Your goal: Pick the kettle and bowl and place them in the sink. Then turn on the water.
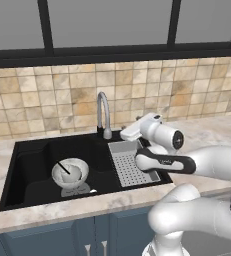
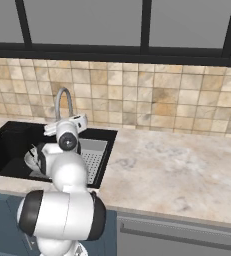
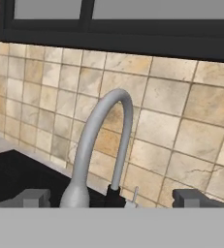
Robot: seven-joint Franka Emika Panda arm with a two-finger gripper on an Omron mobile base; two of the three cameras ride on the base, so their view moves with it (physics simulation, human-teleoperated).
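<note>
Fingers (image 3: 111,198) of mine stand wide apart, holding nothing, facing the faucet (image 3: 101,145) at the sink's (image 1: 17,150) back edge. Kettle (image 1: 67,172) sits inside the bowl (image 1: 79,167) in the basin.

The white hand, its gripper (image 2: 51,129) pointing toward the curved silver faucet (image 2: 63,102), sits just in front of the spout's base; below and behind the hand lies the black sink (image 2: 7,145), its grey perforated drain tray (image 2: 94,157) just beside the wrist; marbled counter (image 2: 172,170) stretches away to the hand's far side; tan tiles (image 2: 152,100) rise behind the faucet
</note>
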